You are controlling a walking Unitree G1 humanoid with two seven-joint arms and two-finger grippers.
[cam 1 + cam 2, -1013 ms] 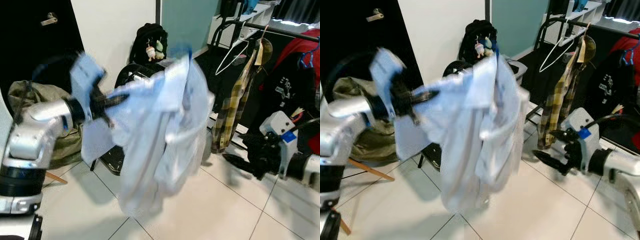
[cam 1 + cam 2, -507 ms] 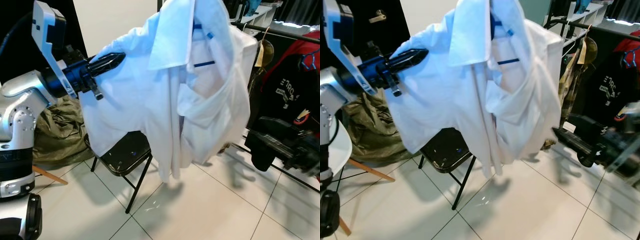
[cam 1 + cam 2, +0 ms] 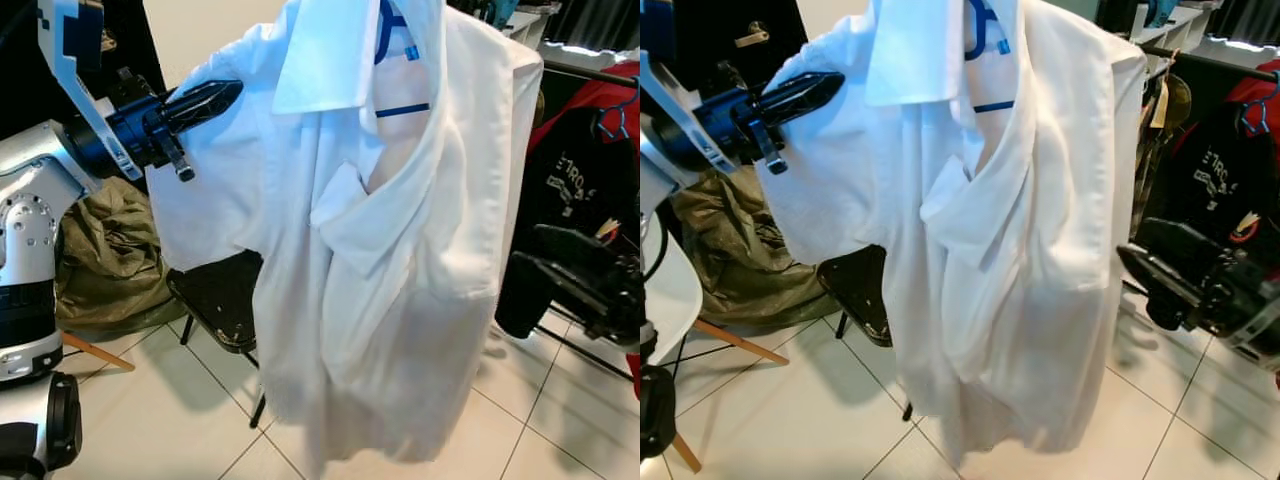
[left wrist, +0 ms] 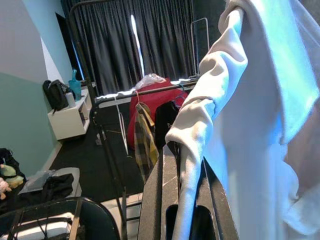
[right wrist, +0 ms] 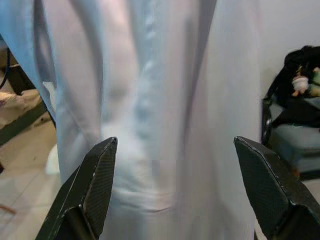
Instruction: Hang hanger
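Left wrist view: crumpled white shirt (image 4: 260, 100)

The shirt (image 3: 400, 260) is thin, soft white cloth, over glossy floor tiles (image 3: 170, 400) and a crumpled olive fabric bag (image 3: 110, 260).

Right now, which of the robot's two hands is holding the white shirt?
The left gripper: its fingers pinch the white shirt. The right gripper is open, holding nothing.

A large white collared shirt (image 3: 400, 250) hangs across the middle, blocking the way to the black clothes rail (image 3: 590, 72) crowded with dark garments (image 3: 570, 180). A black folding chair (image 3: 220, 300) stands on the pale tiled floor (image 3: 150, 410) beneath it, with bare tiles open in front.
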